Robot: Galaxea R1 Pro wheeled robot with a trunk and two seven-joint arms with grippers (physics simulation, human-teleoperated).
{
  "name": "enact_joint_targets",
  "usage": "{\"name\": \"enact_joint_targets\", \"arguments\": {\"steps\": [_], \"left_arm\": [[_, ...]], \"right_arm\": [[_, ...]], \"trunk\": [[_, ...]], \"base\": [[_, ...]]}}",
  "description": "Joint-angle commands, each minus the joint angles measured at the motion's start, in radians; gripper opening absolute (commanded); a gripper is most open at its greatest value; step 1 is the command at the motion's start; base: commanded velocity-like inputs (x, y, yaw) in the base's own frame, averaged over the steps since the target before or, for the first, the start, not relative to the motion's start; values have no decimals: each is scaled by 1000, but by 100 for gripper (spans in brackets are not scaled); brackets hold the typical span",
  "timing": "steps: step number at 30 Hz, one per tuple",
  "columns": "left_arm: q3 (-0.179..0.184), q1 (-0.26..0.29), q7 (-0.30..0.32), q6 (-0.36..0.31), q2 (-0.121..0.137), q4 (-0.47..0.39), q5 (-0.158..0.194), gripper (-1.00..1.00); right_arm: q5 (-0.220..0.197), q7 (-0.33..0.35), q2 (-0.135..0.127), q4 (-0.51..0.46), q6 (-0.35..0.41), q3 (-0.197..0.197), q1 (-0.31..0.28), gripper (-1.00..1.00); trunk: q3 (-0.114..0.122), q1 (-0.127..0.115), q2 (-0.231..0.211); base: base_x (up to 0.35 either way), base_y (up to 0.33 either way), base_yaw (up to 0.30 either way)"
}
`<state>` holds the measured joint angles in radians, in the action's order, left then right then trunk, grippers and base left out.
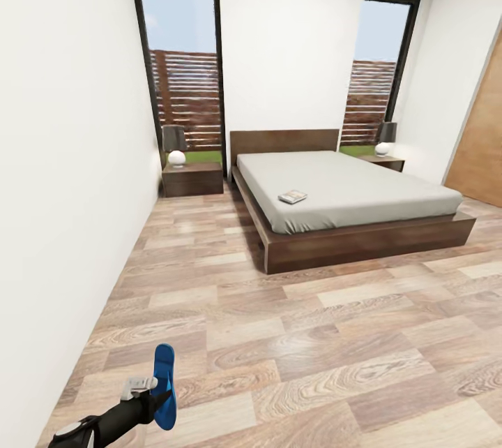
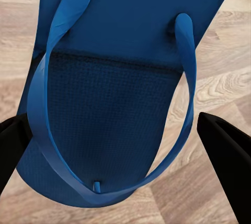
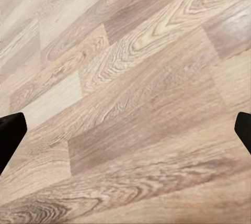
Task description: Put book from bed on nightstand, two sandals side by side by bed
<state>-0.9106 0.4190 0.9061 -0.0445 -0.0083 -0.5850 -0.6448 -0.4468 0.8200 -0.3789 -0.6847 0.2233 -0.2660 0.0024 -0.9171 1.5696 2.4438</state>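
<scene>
Gripping one blue sandal (image 1: 165, 386), the left gripper (image 1: 155, 392) holds it above the plank floor (image 1: 293, 336), long axis pointing away toward the bed (image 1: 348, 197). The right gripper's (image 3: 125, 130) fingers stand wide apart over bare floor. Farther off, the book (image 1: 293, 197) lies on the mattress.

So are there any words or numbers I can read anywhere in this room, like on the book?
No text can be read in any of these pictures.
The book on the bed: its cover is too small and blurred to read.
The blue sandal in the left hand: no label or brand visible.
The lamps, nightstands, walls and floor: no writing or signs.
</scene>
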Motion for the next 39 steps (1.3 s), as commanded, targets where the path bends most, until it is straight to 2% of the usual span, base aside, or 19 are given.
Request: {"name": "enact_joint_targets", "arguments": {"steps": [1, 13, 23, 39], "left_arm": [[-7, 1, 7, -5, -1, -1, -6, -100], [-7, 1, 7, -5, -1, -1, -6, -100], [-7, 1, 9, -5, -1, -1, -4, -100], [-7, 1, 7, -1, 0, 33, -4, -100]], "right_arm": [[-9, 2, 0, -1, 10, -1, 0, 100], [-10, 3, 0, -1, 10, -2, 0, 100], [-10, 5, 0, -3, 10, -2, 0, 100], [-10, 2, 0, -2, 10, -2, 0, 100]], "trunk": [[2, -4, -7], [40, -50, -91], [40, -50, -91], [40, -50, -91]], "base": [[0, 0, 0], [0, 0, 0], [0, 0, -13], [0, 0, -268]]}}
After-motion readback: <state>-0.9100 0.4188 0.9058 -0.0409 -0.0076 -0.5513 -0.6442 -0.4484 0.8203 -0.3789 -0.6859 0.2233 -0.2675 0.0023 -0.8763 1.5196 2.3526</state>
